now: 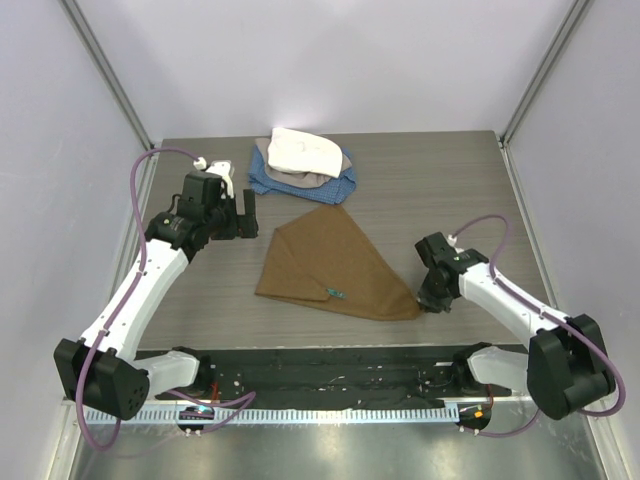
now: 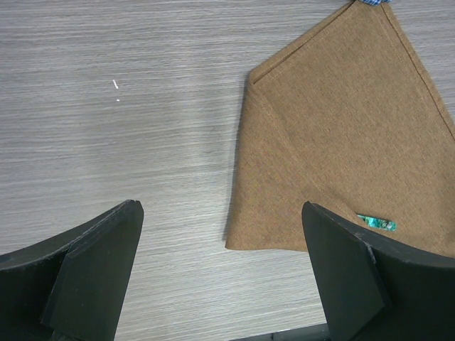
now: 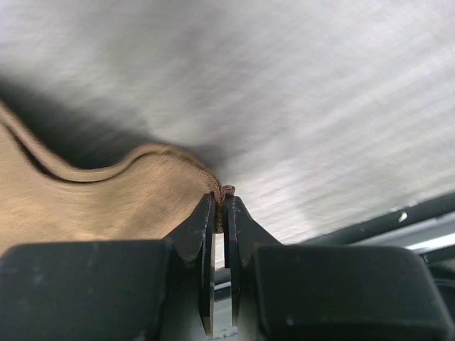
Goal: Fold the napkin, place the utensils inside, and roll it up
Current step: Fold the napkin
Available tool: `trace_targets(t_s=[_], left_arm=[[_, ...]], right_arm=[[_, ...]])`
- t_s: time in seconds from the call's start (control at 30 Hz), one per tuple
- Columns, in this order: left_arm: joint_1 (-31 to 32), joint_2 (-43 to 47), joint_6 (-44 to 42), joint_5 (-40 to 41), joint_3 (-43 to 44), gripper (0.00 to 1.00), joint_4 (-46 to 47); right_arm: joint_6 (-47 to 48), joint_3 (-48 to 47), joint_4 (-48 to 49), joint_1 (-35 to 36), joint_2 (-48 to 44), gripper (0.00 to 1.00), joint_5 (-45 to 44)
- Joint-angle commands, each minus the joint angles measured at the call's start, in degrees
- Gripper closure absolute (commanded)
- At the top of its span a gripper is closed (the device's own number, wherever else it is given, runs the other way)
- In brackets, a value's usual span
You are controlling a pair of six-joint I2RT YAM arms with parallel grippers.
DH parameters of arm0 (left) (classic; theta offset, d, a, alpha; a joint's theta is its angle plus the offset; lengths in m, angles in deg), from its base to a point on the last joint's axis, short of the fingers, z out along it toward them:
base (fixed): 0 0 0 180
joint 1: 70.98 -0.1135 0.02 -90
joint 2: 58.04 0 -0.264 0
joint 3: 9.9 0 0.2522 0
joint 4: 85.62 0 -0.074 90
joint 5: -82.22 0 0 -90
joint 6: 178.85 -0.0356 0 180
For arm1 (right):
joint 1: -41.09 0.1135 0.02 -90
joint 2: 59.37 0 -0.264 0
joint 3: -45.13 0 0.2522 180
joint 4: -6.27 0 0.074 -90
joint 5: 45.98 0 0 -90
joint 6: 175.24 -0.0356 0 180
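Napkin [image 1: 330, 262] lay mid-table, folded to a triangle: apex at 12 o'clock, long edge along the near side. Spoon [image 1: 335, 292] sat tucked inside the fold. Only its green handle tip poked out from under the folded-in left corner, and the bowl was hidden. My read: insert done, left corner folded in, right corner still to fold, roll not yet started.

Right gripper [image 1: 430, 300] was at the napkin's 4 o'clock corner. Jaws were closed to a thin slit, with the cloth corner pinched between the tips and that edge humped off the table [image 1: 450, 190]. Probably gripped there to fold that corner in over the spoon.

Left gripper [image 1: 247, 212] hung off the napkin's 10 o'clock side, over bare table. Jaws were spread full and held nothing. Likely parked clear of the cloth, available to pin the far side.

At 12 o'clock, white cloth [image 1: 302, 150] was stacked on blue cloth [image 1: 345, 183], just at the napkin's apex and not part of this job.

No readable writing or brand anywhere. The handle tip showed a green pattern, too small to make out.
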Motion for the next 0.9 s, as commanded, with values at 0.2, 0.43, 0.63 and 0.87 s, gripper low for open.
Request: trace_targets(t_s=[0.2,0.43,0.63,0.87], left_arm=[[-0.3,-0.5,-1.1,0.5,-0.6,0.00,1.5],[-0.7,-1.8,-1.1,1.4,-0.7,0.00,1.5],[-1.2,-2.7,-1.1,1.8,-0.8,0.00,1.6],[-1.5,-3.3,-1.0,2.2,-0.9,0.00,1.5]], right_arm=[[6.7,-16.2,8.2,13.1,4.8,0.99,-9.9],[8.9,-23.1,18.8,21.3,13.3,0.99,-5.2],[8.1,-30.1,23.9,27.8,21.2,0.99,-5.0],[7.0,-34.9,30.5,32.7,27.5,0.99,-8.8]])
